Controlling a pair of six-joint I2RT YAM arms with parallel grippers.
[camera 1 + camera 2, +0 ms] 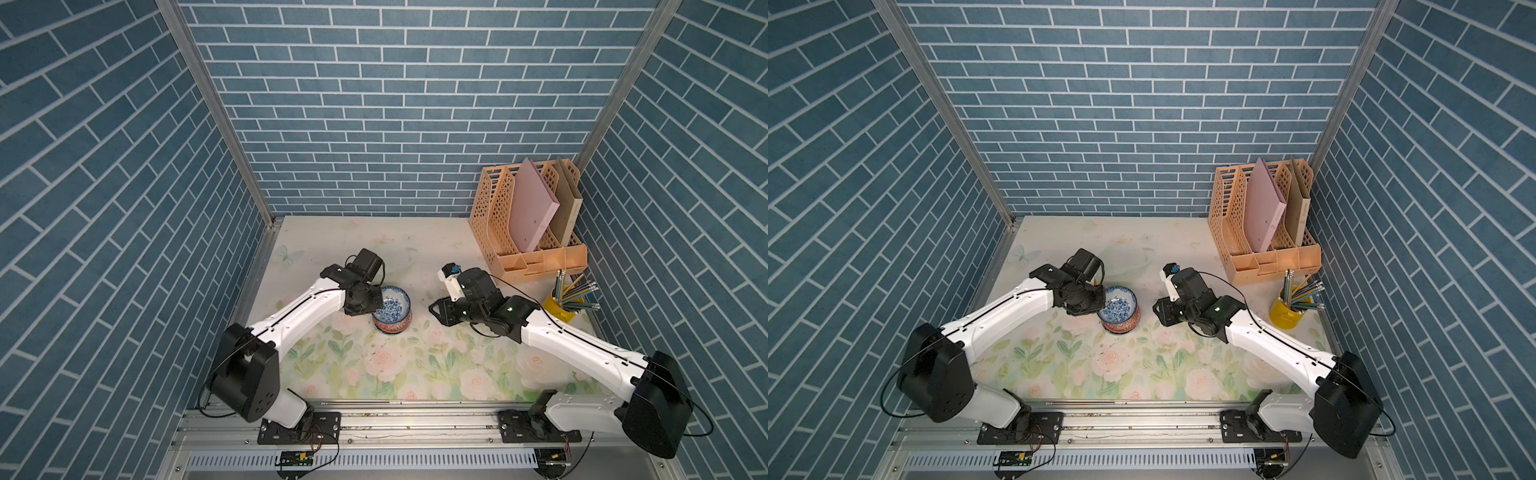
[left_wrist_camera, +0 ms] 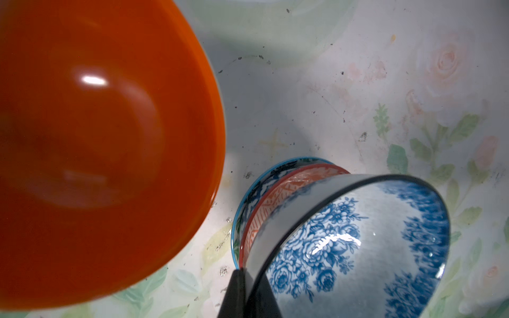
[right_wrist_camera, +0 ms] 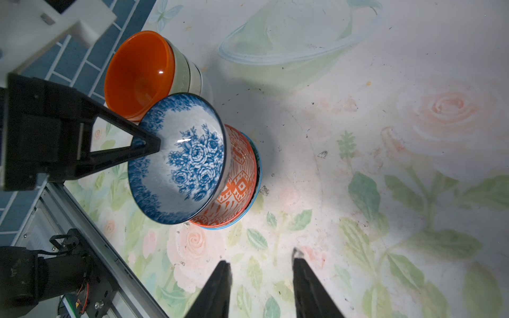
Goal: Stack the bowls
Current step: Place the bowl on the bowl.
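Now floral bowl [image 3: 192, 165] in L gripper [image 3: 153, 145]

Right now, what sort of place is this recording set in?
Likely a staged robot test booth, not a real room: blue brick-print walls on metal framing, a floral table cover, a file rack and pencil cup as desk props.

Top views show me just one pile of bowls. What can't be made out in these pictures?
- Both top views: the left arm covers the orange bowl and the pale bowls under it.
- Right wrist view: those pale bowls overlap edge-on; their count is unclear.
- The bottom bowl under the blue-white floral bowl: only a sliver shows.
- Left wrist view: the orange bowl is blurred and cut off.
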